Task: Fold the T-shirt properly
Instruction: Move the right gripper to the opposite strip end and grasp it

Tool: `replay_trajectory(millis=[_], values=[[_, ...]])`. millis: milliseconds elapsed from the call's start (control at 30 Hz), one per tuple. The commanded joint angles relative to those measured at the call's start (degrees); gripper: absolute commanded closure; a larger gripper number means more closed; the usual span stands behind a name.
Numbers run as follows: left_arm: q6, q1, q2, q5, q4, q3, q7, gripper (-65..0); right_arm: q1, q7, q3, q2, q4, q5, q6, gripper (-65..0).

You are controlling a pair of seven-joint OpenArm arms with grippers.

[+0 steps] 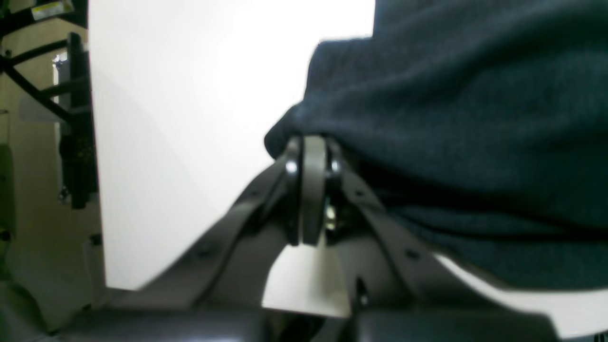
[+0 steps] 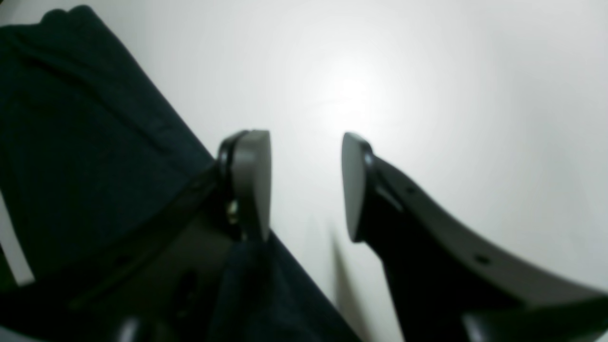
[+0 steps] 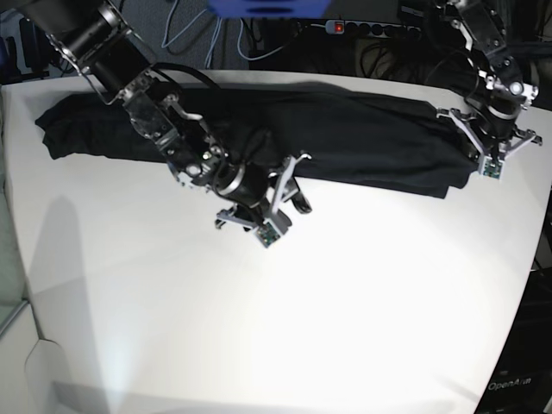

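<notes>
Across the worktop (image 3: 259,328), T-shirt (image 3: 345,129) lying as long band, further folds pending; left jaws (image 1: 311,142) pinching its end, right jaws (image 2: 306,185) hanging released.

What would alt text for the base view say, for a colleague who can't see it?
A black T-shirt lies in a long band across the far part of a white table. The left hand is at the band's right end, shut on the fabric there. The right hand is open at the band's near edge around mid-length, holding nothing.

Left gripper (image 1: 311,142) pinches the T-shirt (image 1: 456,118) edge over the white table (image 1: 190,118).
</notes>
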Motion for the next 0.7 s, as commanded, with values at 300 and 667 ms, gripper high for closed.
replay_trajectory(millis=[300,667], values=[[0.29,0.15,-0.83,-0.67,1.11,0.08,-1.34,-1.0,1.16,1.29,0.30,-0.11,1.17,0.25,0.20,-25.5],[0.29,-1.26,2.07,-0.32,4.10,-5.72,-1.43,-22.8,1.86,1.11,0.74,2.00,4.33,0.25,0.03,-25.6]])
